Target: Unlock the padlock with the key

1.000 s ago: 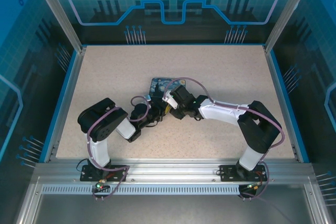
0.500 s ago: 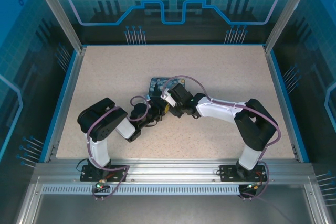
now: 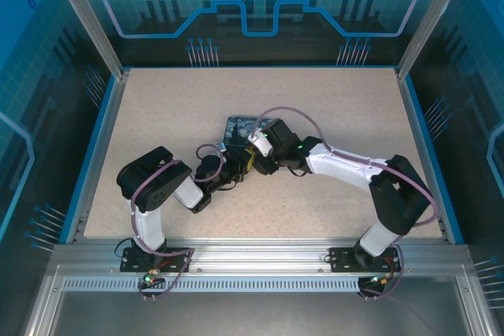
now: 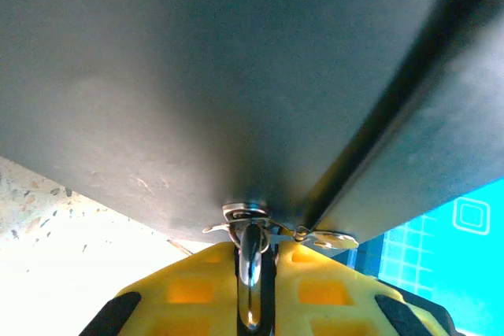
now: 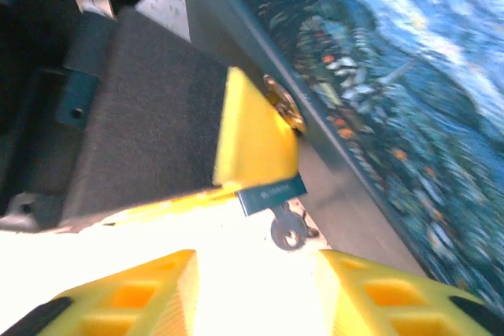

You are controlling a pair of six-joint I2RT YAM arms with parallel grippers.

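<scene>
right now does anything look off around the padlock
Nothing looks spilled or broken. One thing stands out: the key dangles from the padlock with nothing holding it. The right gripper is open just short of it, while the left gripper clamps the padlock by the painted box.

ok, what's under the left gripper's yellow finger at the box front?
The lower edge of the padlock pokes out below that finger, with the key right beneath it, head down. The finger covers the rest of the padlock.
</scene>
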